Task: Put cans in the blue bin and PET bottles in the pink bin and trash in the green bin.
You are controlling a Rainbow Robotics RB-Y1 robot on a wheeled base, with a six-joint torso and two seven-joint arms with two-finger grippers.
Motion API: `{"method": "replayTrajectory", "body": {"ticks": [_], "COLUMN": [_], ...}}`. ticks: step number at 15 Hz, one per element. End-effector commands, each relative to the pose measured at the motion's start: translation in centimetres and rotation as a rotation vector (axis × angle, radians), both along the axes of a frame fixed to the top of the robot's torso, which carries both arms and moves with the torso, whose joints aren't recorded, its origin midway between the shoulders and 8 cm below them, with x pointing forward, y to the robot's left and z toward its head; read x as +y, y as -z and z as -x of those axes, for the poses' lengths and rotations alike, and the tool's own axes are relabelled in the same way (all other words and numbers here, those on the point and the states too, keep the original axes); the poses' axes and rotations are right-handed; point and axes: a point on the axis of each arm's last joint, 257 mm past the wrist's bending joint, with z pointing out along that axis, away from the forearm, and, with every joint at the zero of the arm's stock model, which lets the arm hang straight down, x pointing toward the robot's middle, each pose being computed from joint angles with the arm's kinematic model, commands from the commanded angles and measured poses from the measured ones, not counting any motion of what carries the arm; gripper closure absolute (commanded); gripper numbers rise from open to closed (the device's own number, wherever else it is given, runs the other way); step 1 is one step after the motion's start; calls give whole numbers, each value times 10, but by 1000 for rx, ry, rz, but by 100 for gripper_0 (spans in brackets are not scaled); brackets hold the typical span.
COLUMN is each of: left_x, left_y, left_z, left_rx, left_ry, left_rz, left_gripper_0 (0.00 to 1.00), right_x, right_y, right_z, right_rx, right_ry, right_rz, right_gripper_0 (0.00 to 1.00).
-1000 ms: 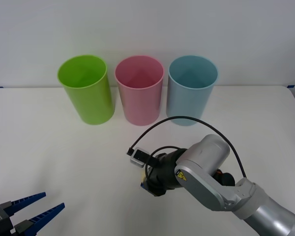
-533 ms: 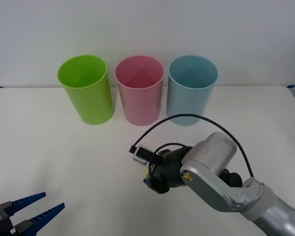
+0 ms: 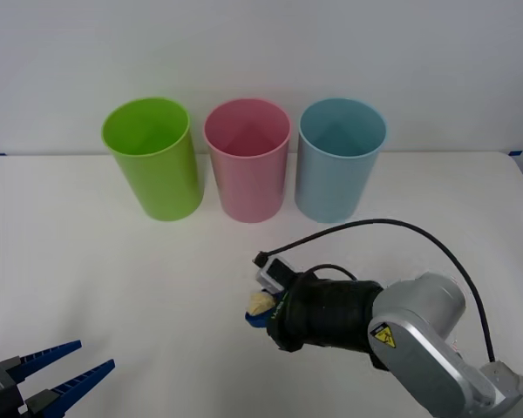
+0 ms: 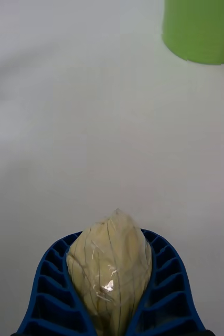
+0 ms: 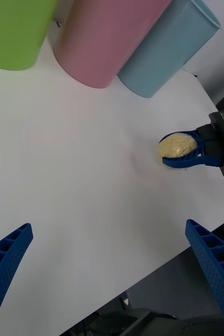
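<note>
White and bare, the table [image 3: 87, 261] runs back to a pale wall, and nearest of all on it the left tool [image 3: 57, 373] waits parked at the near left corner, its blue ribbed fingers [image 5: 7, 257] spread wide with nothing between them. Beyond that, near the middle of the table, the right tool [image 3: 260, 309] has its blue ribbed fingers [image 4: 51, 278] closed snugly around the trash [image 4: 110, 268], a small pale-yellow lumpy ball with a wrinkly, film-wrapped surface; the ball bulges out past the fingertips toward the bins. It looks light and soft, likely to give under pressure and perhaps slick where the wrap shines, so a hold across its thick middle, as here, seems the safest place to take it, with only modest squeeze needed. The ball is held clear of the table. Farthest back, well apart from the tool, three tall cup-shaped plastic bins stand upright in a row by the wall: the lime-green bin [image 3: 153, 161] on the left, the pink bin [image 3: 247, 164] in the middle, the light-blue bin [image 3: 338, 164] on the right.
</note>
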Motion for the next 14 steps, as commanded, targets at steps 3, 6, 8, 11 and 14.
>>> {"method": "replayTrajectory", "body": {"ticks": [3,6,8,11,14], "left_x": [0,0,0,0,0], "left_y": [0,0,0,0,0], "left_z": [0,0,0,0,0], "left_rx": [0,0,0,0,0], "left_ry": [0,0,0,0,0], "left_rz": [0,0,0,0,0], "left_gripper_0": [0,0,0,0,0], "right_x": [-11,-23,-23,-15,-4], "right_y": [-43,-64,-87,-125,-164], "right_z": [3,-6,-8,-12,-22], "right_rx": [3,-37,-63,-130,-203], "right_ry": [37,58,52,23,-3], "right_rz": [-266,-349,-434,-543,-609], "right_gripper_0": [100,100,100,100,100]}}
